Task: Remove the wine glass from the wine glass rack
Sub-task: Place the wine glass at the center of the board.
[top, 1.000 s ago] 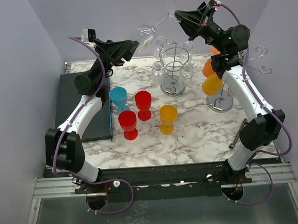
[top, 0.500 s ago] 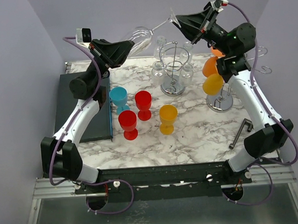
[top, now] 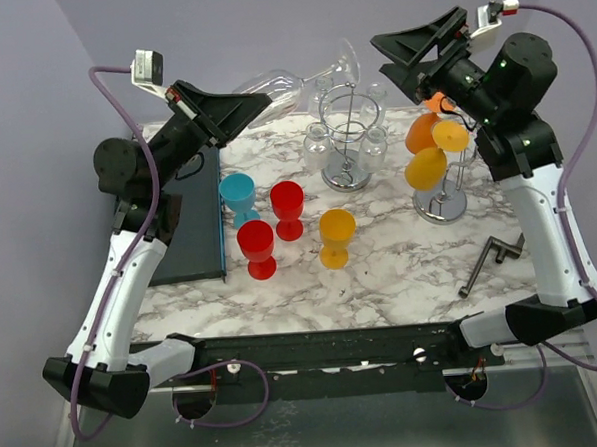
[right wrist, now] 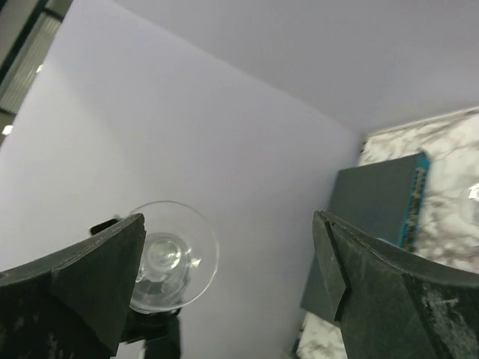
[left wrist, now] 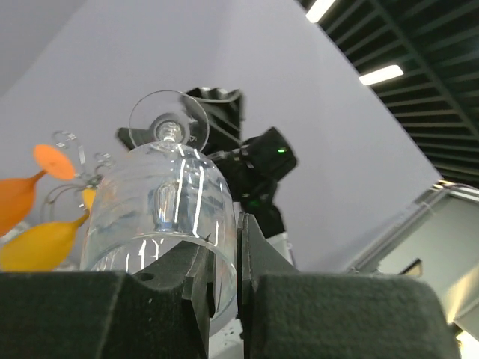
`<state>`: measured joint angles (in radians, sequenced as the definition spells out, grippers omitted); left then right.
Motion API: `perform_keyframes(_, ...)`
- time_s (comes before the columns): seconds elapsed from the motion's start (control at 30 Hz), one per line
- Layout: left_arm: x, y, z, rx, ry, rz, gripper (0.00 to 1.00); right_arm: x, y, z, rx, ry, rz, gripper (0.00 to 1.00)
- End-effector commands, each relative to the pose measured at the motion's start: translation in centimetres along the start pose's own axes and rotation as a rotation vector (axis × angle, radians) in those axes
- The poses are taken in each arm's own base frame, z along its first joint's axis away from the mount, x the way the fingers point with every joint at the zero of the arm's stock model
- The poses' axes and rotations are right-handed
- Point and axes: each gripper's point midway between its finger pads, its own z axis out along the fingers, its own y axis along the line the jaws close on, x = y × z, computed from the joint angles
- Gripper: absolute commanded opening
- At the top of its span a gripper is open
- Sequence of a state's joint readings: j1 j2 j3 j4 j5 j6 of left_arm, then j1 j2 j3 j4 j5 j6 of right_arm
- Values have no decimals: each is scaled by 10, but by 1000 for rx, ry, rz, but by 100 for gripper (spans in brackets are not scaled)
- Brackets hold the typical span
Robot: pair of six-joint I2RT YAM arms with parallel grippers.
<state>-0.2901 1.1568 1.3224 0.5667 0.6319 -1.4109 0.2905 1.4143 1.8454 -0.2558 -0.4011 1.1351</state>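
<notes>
Right gripper (top: pixel 382 57) has released the wine glass (top: pixel 289 80) foot, jaws wide | left gripper (top: pixel 255 101) pinches its bowl rim, aloft | white marble table (top: pixel 401 268) below | lilac walls (top: pixel 69 55) around

White shells along the links of the left arm (top: pixel 121 283) and right arm (top: pixel 539 221), broken up by bulky black joint housings. Matt black, wedge-shaped fingers on the left gripper (top: pixel 257 97) and right gripper (top: pixel 382 57). Thin purple cables (top: pixel 224 425) trailing from each wrist and looping under the black bases. Small pale camera box (top: pixel 149 66) on the left wrist. White wrist camera (top: pixel 496 13) on the right, apparently red-tipped. Tiny green light (left wrist: pixel 282 149) on a black right-arm housing.
</notes>
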Motion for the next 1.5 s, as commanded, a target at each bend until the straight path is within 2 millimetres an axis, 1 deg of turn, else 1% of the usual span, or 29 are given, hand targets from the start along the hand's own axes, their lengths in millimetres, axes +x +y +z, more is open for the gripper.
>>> perform_keyframes(0.0,14,33,-14,-294,100,59,0,-32,-26,-34,255,-150,-237,100)
perform_keyframes(0.1,21,46,-25,-405,149,65,0,-44,-37,-49,366,-187,-333,100)
perform_keyframes(0.2,30,59,-40,-509,196,62,0,-56,-42,-64,435,-235,-412,100)
perform_keyframes(0.27,39,68,-54,-577,231,62,0,-58,-42,-71,451,-239,-449,100)
perform_keyframes(0.37,55,77,-74,-675,294,64,0,-53,-47,-74,461,-213,-478,100)
perform_keyframes(0.4,60,79,-78,-705,312,85,0,-51,-47,-74,456,-202,-487,100)
perform_keyframes(0.53,96,84,-93,-799,434,114,0,-45,-52,-71,452,-166,-500,100)
perform_keyframes(0.57,102,85,-97,-824,450,125,0,-45,-53,-70,455,-162,-504,100)
perform_keyframes(0.6,110,86,-102,-845,477,127,0,-41,-51,-68,437,-137,-504,100)
perform_keyframes(0.7,135,93,-114,-900,550,123,0,-41,-52,-67,440,-130,-515,100)
perform_keyframes(0.77,144,97,-125,-958,588,146,0,-41,-51,-67,440,-129,-520,100)
perform_keyframes(0.87,152,103,-142,-1039,649,193,0,-42,-50,-68,439,-134,-526,100)
perform_keyframes(0.9,158,106,-146,-1054,680,202,0,-42,-50,-68,437,-134,-525,100)
perform_keyframes(1.07,199,131,-163,-1143,837,278,0,-42,-52,-63,434,-123,-534,100)
perform_keyframes(1.13,210,141,-166,-1174,874,309,0,-44,-54,-60,443,-120,-542,100)
perform_keyframes(1.3,225,165,-171,-1238,938,358,0,-45,-59,-48,448,-98,-542,100)
perform_keyframes(1.47,243,190,-174,-1259,1014,378,0,-46,-65,-34,445,-79,-539,100)
